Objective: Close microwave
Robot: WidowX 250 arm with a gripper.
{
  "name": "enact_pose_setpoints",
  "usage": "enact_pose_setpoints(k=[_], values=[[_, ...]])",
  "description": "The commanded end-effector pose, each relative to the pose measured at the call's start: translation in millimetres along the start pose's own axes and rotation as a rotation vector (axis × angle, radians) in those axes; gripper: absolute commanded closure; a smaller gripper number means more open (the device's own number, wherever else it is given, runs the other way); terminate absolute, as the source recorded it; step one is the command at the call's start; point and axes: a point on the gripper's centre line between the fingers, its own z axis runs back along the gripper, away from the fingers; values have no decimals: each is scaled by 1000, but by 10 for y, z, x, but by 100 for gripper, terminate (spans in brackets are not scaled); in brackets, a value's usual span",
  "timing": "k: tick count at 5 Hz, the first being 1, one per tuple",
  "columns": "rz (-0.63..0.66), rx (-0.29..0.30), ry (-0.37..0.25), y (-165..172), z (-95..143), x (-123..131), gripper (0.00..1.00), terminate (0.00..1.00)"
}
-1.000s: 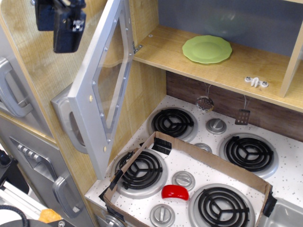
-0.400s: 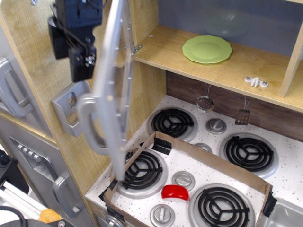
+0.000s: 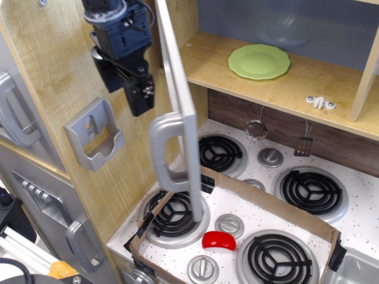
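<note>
Toy kitchen all round: a light wood side panel (image 3: 53, 71) sits directly behind the arm's tip, a grey wall bracket (image 3: 96, 135) just below it. Off to the right, a wooden shelf (image 3: 296, 83) under a blue-grey back wall (image 3: 284, 23); lower right, the speckled white stovetop (image 3: 361, 201).

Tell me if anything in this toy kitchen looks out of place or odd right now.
Two things. The microwave door stands out edge-on from the cabinet, not shut, with the gripper just behind it. And a bent cardboard frame sits on the stovetop, fencing in two burners and a red object.
</note>
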Motion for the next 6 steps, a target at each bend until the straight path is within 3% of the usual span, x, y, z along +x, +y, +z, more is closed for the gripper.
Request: enact_pose_setpoints(k=[1,2,6], values=[[11,72,-178,-145,130,524,0,0],[-3,52,-252,-190,88,768,0,0],[-122,3,-374,-278,77,1531,0,0]])
